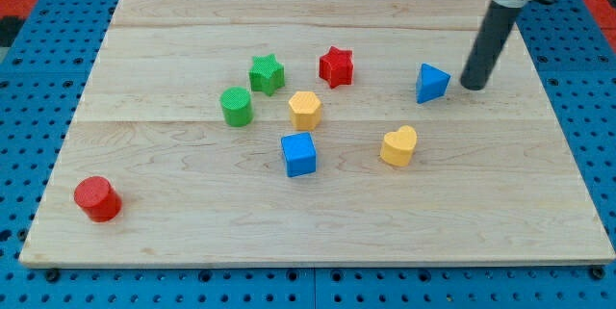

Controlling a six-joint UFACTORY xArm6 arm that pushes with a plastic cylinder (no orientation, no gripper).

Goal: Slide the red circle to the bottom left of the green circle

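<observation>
The red circle (97, 198) sits near the board's bottom left corner. The green circle (236, 106) stands left of the board's middle, far up and to the right of the red circle. My tip (474, 86) rests on the board at the view's upper right, just right of the blue triangle (432, 83). The tip is far from both circles and touches no block.
A green star (267, 73) is next to the green circle, a red star (336, 66) further right. A yellow hexagon (305, 109), blue cube (299, 154) and yellow heart (398, 145) sit mid-board. The wooden board (192, 242) lies on a blue pegboard.
</observation>
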